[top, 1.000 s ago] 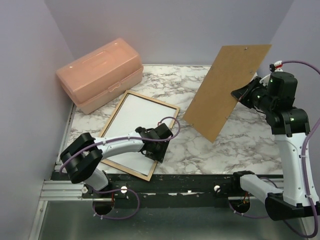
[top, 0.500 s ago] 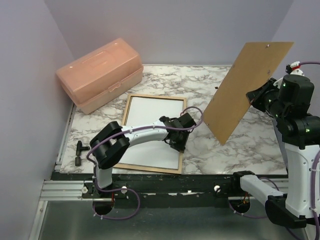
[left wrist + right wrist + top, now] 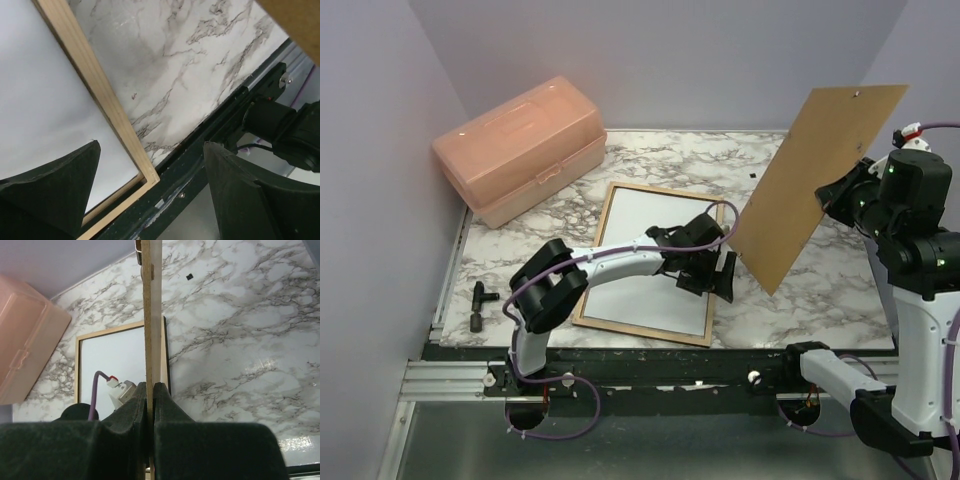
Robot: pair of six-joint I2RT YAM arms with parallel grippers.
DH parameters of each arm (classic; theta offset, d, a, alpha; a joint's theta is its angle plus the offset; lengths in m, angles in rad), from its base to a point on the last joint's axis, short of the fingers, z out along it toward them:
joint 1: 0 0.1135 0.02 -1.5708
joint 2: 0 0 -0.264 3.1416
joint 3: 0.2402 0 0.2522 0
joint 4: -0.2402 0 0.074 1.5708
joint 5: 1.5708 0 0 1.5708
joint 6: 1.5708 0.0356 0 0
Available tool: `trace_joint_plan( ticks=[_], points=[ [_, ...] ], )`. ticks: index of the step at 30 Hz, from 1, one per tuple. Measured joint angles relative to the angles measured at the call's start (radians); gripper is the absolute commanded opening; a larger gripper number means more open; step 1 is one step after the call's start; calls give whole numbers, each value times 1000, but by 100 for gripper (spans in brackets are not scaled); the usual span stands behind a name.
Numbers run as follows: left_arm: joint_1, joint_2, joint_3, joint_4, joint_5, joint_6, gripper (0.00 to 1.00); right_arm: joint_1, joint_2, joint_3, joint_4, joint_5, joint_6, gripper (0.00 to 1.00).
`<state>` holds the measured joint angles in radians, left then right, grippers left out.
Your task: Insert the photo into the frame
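Your workspace is a white marble-patterned tabletop (image 3: 820, 290) veined in grey. Plain lavender walls (image 3: 670, 60) close it in at the back and on both sides. A black metal rail (image 3: 670, 362) runs along its near edge, where the arms are bolted. In the far left corner sits a translucent pink plastic box (image 3: 520, 145) with its lid shut. A small black T-shaped tool (image 3: 478, 303) lies by the tabletop's left edge, near the rail.

The thin rectangular frame (image 3: 640, 332) lies flat in the middle of the tabletop, light tan wood side up, turned a little off square to the rail. The photo (image 3: 635, 240) lies inside that wooden border with its plain white back upward, so its printed side is hidden from you.

Your left fingers (image 3: 250, 200) stand wide apart and hold nothing. They hover over the frame's near right corner. In the left wrist view one shows over the white sheet and the other over the rail.

Your right fingers (image 3: 125, 425) are pinched tight on one edge of the flat brown backing board (image 3: 820, 170). The board is raised clear of the tabletop on the right and steeply tilted.
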<state>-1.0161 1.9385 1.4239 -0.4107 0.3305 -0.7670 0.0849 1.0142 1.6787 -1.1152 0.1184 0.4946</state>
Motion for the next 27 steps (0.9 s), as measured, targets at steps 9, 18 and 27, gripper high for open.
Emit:
trace_joint_plan(
  ticks=[9,18,27],
  points=[
    [256,-335,-425,170,106,3,87,0,1,-113,37,-131,4,0],
    [677,-613,-744,160,125,77,85,0,9,-238,114,-288,40,0],
    [711,-697,-710,-53,-210,163,74,0,22,-297,183,-369,67,0]
  ],
)
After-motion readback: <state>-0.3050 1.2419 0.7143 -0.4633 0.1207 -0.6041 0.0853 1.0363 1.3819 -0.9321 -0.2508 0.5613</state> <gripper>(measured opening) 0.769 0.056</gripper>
